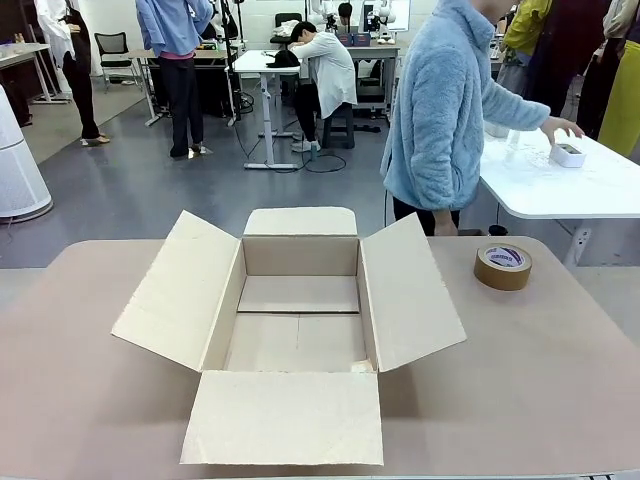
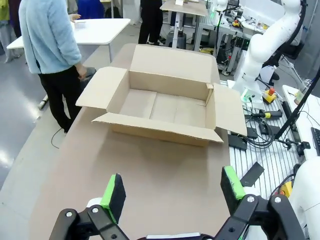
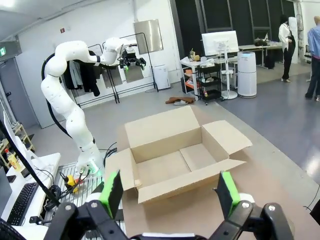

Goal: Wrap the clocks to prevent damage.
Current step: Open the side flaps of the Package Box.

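Carton: brown corrugated cardboard, rectangular, all four flaps folded outward. Inside, its bare floor shows, with a centre seam.
Tape roll: brown ring with a printed core, lying flat beyond the carton's right flap and apart from it.
Table: smooth matte tan top under the carton.
Clocks: location cannot be told.
Left gripper: released, green pads spread wide with nothing between them, short of the carton.
Right gripper: released, pads equally wide and unloaded, short of the carton.
Person: fluffy light-blue jacket, standing behind the carton's far right corner.
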